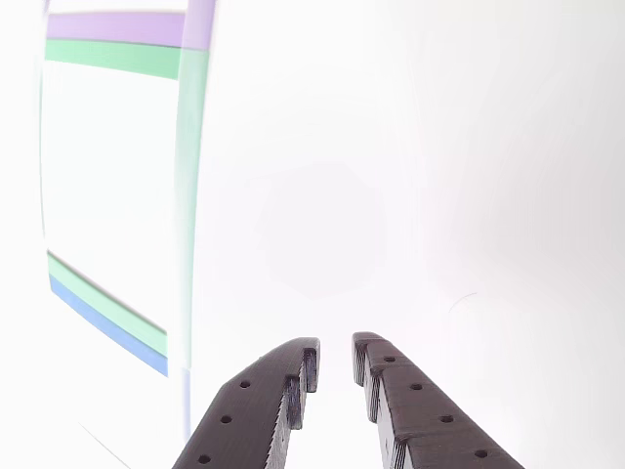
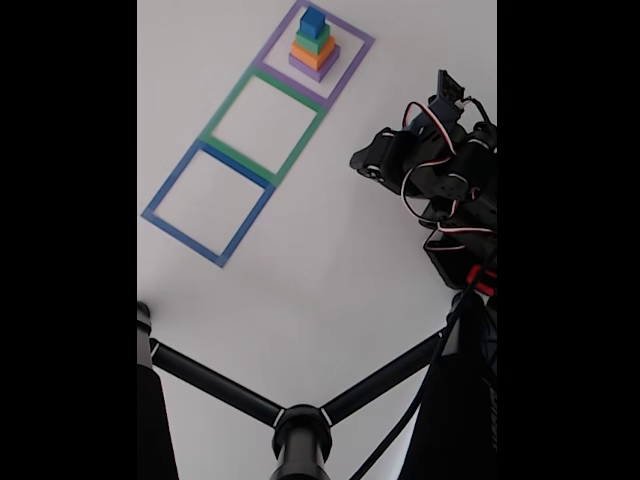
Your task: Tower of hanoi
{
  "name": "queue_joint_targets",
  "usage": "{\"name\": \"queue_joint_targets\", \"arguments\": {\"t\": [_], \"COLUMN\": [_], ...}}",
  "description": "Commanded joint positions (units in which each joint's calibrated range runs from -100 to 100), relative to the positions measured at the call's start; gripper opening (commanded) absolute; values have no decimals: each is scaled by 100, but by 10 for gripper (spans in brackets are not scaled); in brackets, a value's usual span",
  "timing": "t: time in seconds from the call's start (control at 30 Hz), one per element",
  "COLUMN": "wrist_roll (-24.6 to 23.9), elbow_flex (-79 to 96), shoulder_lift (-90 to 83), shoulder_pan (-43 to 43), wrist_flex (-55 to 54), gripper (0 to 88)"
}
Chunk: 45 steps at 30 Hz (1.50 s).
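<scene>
Worktop: white [image 2: 330, 270], washed out by glare in the other view, so its surface detail is lost.
Tower of hanoi: 4 blocks [image 2: 315, 46] stacked purple, orange, green, blue from bottom to top, inside the purple outline [image 2: 352, 62] near the worktop's far edge in the fixed view.
Outlines: green outline [image 2: 228, 106] and blue outline [image 2: 166, 188] continue the row; other view cuts them to partial strips.
Gripper: [image 1: 335, 363] jaws slightly spread, nothing between them; in the fixed view they are hard to make out.
Arm: [image 2: 445, 175] dark, wired, at the worktop's right edge, well apart from the tower.
Tripod: [image 2: 300, 430] cut off at the bottom.
</scene>
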Motion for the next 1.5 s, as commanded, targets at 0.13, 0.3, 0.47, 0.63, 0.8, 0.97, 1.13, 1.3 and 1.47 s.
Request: {"name": "queue_joint_targets", "arguments": {"t": [0.13, 0.3, 0.47, 0.63, 0.8, 0.97, 1.13, 1.3, 1.47], "wrist_roll": [75, 58, 58, -314, -635, -618, -618, -720, -94], "elbow_flex": [11, 11, 11, 11, 11, 11, 11, -7, -226], "shoulder_lift": [-43, -43, -43, -43, -43, -43, -43, -43, 143], "shoulder_pan": [-19, -19, 10, 10, -124, -124, -211, 39, 163], "wrist_flex": [151, 151, 151, 143, 143, 143, 143, 167, 70], "gripper": [2, 1, 1, 1, 1, 2, 2, 1, 0]}}
